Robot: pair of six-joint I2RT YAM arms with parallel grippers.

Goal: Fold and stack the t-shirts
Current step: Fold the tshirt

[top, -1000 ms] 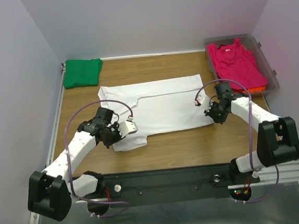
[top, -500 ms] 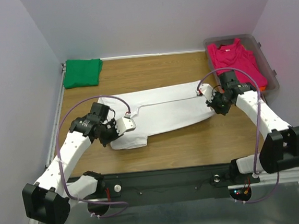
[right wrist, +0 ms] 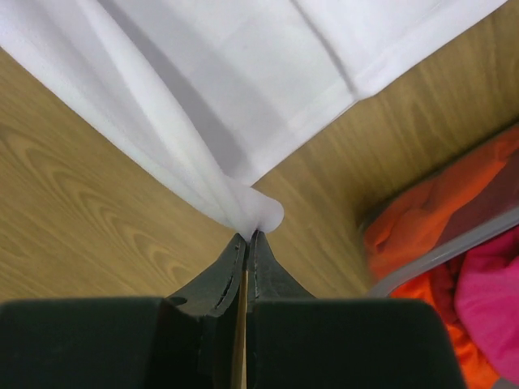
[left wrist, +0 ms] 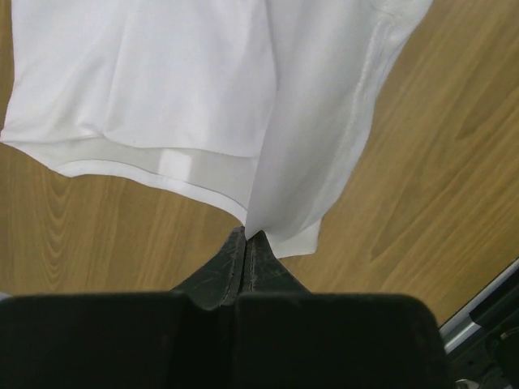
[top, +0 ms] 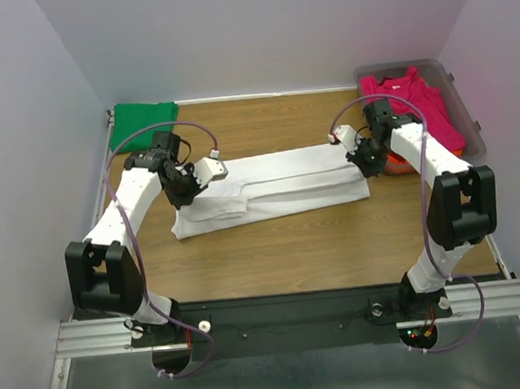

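The white t-shirt is seen lying as a long, narrow folded band across the middle of the wooden table, running from left to right, with its left end set slightly nearer the arm bases than its right. At the left end the band is broader, and layered hems and a doubled edge are shown in the left wrist view. The left gripper is pressed closed, and a fold of the white cloth is pinched between its two dark fingertips at the shirt's edge. The right gripper is likewise clamped together, and a small rolled corner of the same shirt is caught between its tips, just above the bare wood. Both arms are stretched out over the table, so that the shirt is held at its two ends at once. The green t-shirt is found folded at the far left corner of the table, well apart from the white one. The magenta-pink t-shirt is laid in the clear plastic tub at the far right corner, and the orange t-shirt is seen beneath it, inside the tub wall, near the right gripper. The white cloth is raised off the wood at the pinched ends.
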